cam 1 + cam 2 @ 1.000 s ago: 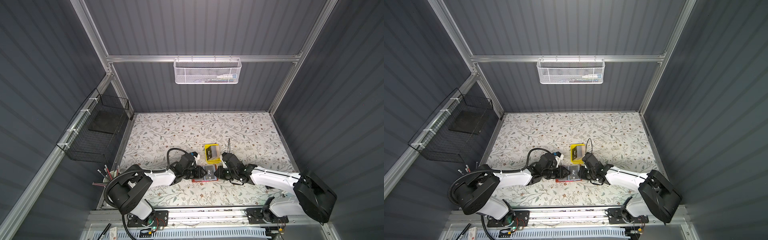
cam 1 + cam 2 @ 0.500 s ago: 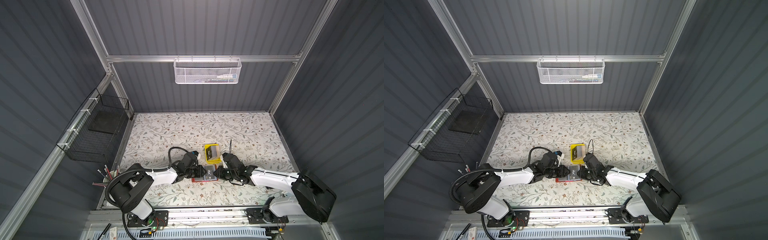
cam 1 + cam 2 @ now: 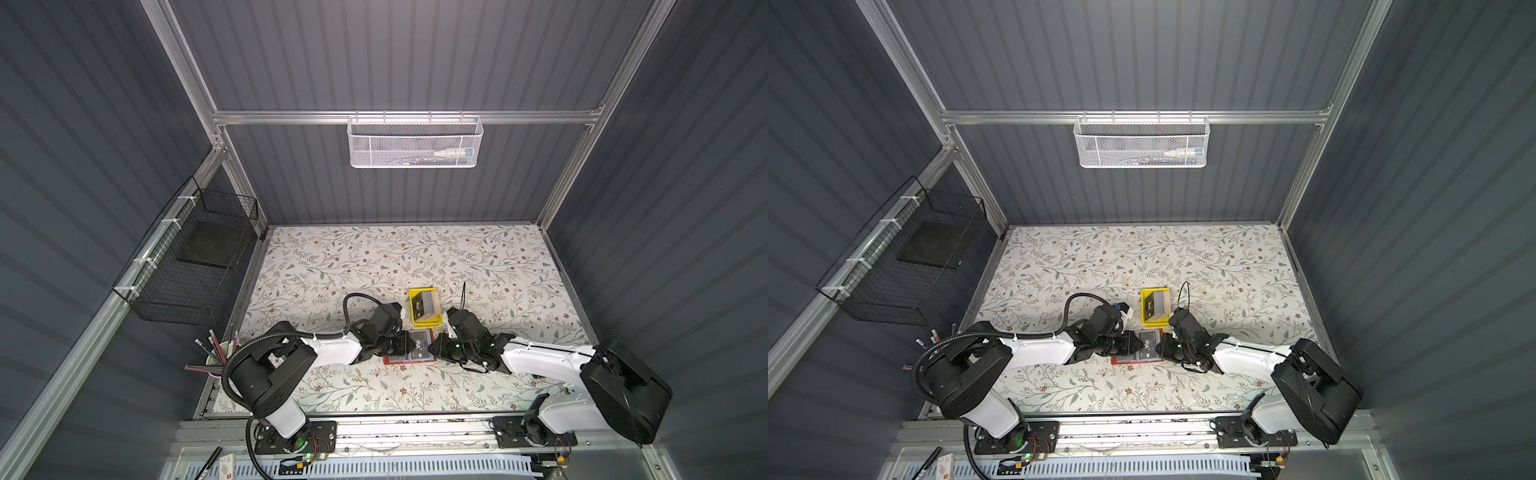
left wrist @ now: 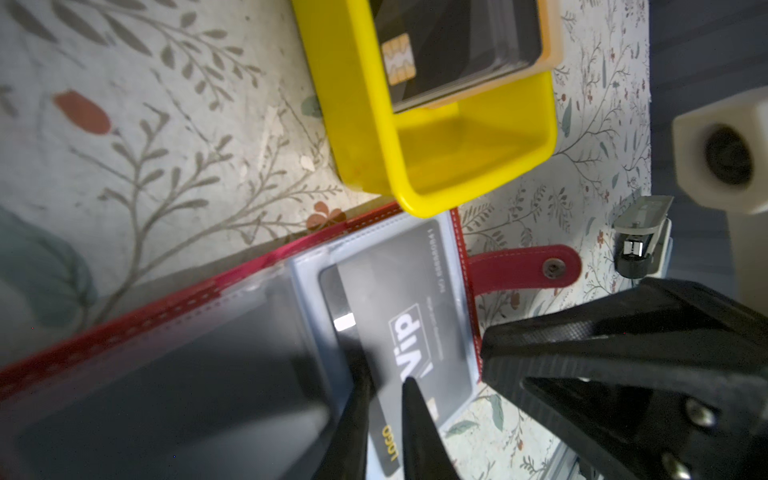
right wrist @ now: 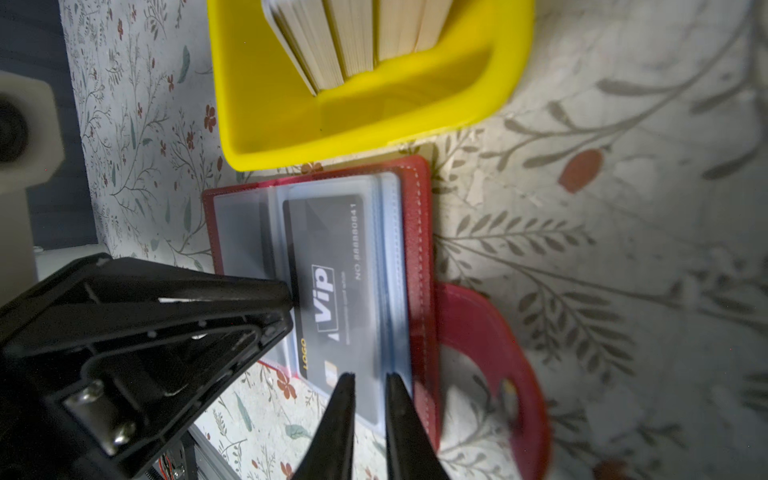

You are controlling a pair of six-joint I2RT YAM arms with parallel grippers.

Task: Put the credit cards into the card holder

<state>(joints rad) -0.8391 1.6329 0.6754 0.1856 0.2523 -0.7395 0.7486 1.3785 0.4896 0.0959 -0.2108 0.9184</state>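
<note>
The black card [image 5: 328, 249] lies face up in a clear pocket of the open red card holder [image 5: 419, 249], flat on the table [image 3: 374, 257]. The left gripper [image 4: 384, 374], fingers narrow, meets the card's edge. The right gripper [image 5: 370, 378], also narrow, is at the pocket's rim. Whether either grips is unclear. More cards [image 4: 457, 41] stand in the yellow tray [image 5: 257, 116] just beside the holder.

Two arms in shot, same build: glossy white link shells between chunky black joint housings. The white-and-black left arm [image 3: 332, 352] wears a ribbed black conduit [image 3: 249, 344] off its shoulder, with a smooth black cable [image 3: 357, 294] arching at twelve o'clock of its wrist. The matching right arm [image 3: 544, 362] has a thin black wire [image 3: 464, 295]. Left end effector [image 4: 386, 384] and right end effector [image 5: 370, 379]: slim black tapered fingers, silver screws [image 5: 118, 432] at the knuckles.
</note>
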